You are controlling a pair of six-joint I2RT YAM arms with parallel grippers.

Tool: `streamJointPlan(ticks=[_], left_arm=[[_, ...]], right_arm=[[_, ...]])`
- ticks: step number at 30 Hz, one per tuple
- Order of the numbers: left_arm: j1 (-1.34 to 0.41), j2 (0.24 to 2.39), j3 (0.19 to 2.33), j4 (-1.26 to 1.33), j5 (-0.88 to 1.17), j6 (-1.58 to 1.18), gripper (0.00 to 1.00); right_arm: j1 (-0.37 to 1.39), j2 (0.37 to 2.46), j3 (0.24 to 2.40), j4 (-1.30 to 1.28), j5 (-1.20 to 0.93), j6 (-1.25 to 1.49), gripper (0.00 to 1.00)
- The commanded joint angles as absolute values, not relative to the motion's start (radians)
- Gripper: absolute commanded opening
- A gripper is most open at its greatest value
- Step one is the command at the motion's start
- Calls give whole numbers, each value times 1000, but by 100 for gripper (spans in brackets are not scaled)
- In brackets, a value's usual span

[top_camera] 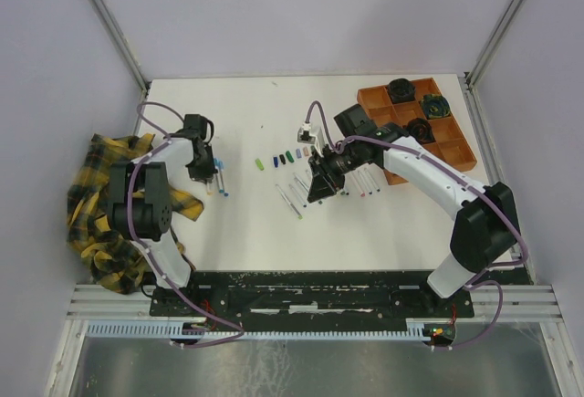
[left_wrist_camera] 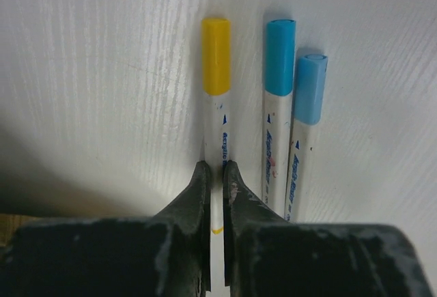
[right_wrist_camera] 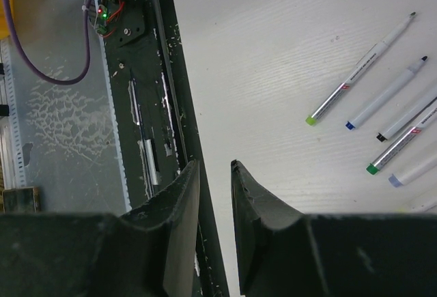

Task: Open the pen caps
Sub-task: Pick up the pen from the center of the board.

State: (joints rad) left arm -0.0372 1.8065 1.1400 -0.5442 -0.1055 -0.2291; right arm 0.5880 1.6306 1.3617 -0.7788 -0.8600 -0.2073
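Left gripper (left_wrist_camera: 217, 174) has its jaws clamped on a pen barrel (left_wrist_camera: 217, 140), low centre of its wrist view. The yellow cap (left_wrist_camera: 216, 56) is still on, top centre. Right gripper (right_wrist_camera: 214, 171) sits half spread, empty. Looks like uncapping time: right needs to come over and pull that cap straight off.

The left arm (top_camera: 151, 201) and right arm (top_camera: 429, 175) wear glossy white shells between blocky black joints, each trailed by a thin purple cable (right_wrist_camera: 87, 37). The left gripper (left_wrist_camera: 217, 168) and right gripper (right_wrist_camera: 214, 165) are matte black plastic wedges, scuffed grey at the edges
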Motion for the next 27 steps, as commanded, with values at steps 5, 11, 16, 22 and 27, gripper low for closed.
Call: streamJointPlan(ticks=[5,11,16,22,27], left_arm=[[-38,1470,1121,-461,-158,-243,3],[-44,1120,998,-280,142,-363,3],[-100,787,716,147,325,-583,3],[-206,550,389,643,317,-856,3],[-317,525,293,847,257,-937,3]], right_arm=[[586,1499,1373,-722,-947,-225,32],[577,1325,1290,-574,-936,-188,38],[535,1172,1137,-309,-973,-70,73],[513,1149,977,189,-1136,350,78],[517,1107,843,508,-1029,499,85]])
